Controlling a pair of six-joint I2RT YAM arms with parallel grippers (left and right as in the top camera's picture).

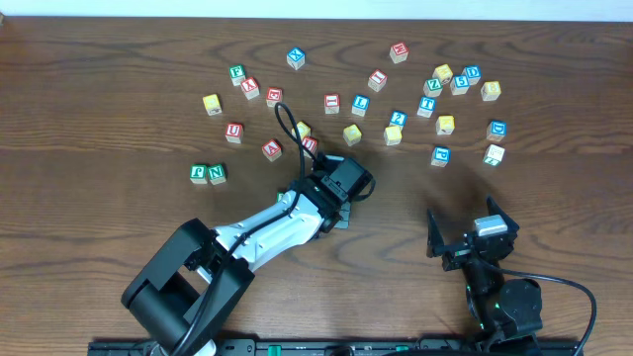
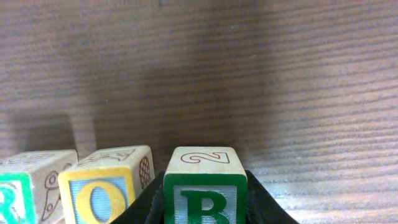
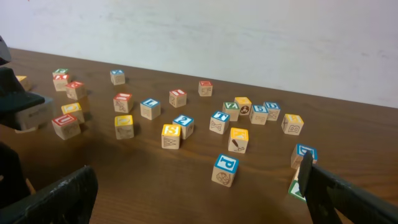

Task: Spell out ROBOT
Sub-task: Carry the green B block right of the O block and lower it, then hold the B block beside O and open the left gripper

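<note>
Now, left claw [image 2: 205,214] pinches B cube [image 2: 204,177] by its flat sides, just beside O cube [image 2: 102,193] with R cube [image 2: 15,196] beyond; right claw [image 1: 463,225] spread, empty; wood judged light, rigid, slightly slick, so squeeze opposite faces at mid-height.

The right gripper [image 3: 196,171] is seen with its two dark fingers [image 3: 59,193] spread wide at the lower corners, and nothing is held between them. Small wooden letter cubes are scattered over the brown worktop [image 3: 124,180] before a white wall [image 3: 249,37]. Nearest, a blue-faced P cube [image 3: 225,170] is set apart from the rest. Beyond it, a yellow-faced cube [image 3: 171,135] and a blue-faced 2 cube [image 3: 183,126] are placed just beside each other. A red-topped cube [image 3: 65,126] is seen near the left edge. Another cube [image 3: 296,186] is half hidden behind the lower-right finger.
</note>
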